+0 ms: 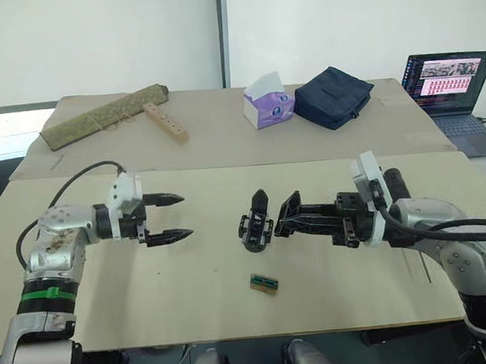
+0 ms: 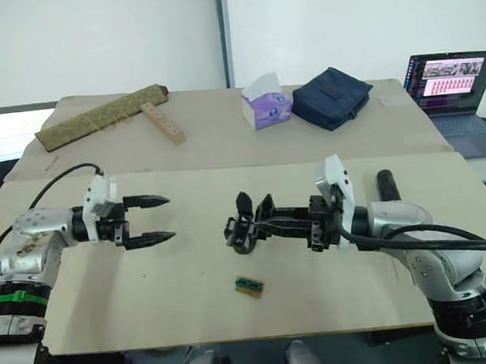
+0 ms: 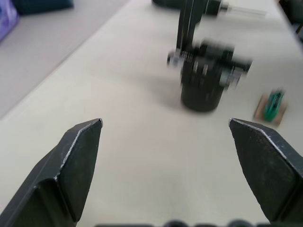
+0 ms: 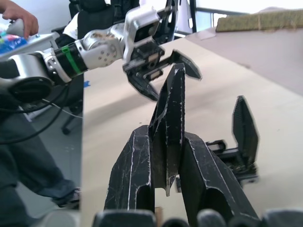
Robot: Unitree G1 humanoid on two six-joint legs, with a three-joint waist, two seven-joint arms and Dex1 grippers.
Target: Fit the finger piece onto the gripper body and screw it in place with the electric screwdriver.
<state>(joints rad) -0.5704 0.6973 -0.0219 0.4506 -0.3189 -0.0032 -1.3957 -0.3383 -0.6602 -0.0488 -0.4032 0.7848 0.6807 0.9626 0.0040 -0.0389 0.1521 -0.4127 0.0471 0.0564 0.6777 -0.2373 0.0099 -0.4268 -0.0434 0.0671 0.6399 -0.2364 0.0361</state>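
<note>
The gripper body (image 1: 254,228) stands mid-table on its round base, with one pointed finger upright. My right gripper (image 1: 284,222) reaches in from its right, just beside it. In the right wrist view its fingers (image 4: 135,165) are shut on the finger piece (image 4: 170,104), a black pointed wedge sticking up between them. My left gripper (image 1: 178,216) hovers open and empty to the left of the body, pointing at it. The electric screwdriver (image 2: 385,183) lies on the table behind my right forearm, and its thin bit (image 3: 246,10) shows in the left wrist view.
A small green-and-tan block (image 1: 264,283) lies nearer the front edge. At the back are a rolled mat (image 1: 105,116), a wooden strip with holes (image 1: 165,122), a tissue box (image 1: 267,101), a dark pouch (image 1: 333,96) and a laptop (image 1: 448,87). A person's hand (image 4: 21,16) shows beyond the table's left side.
</note>
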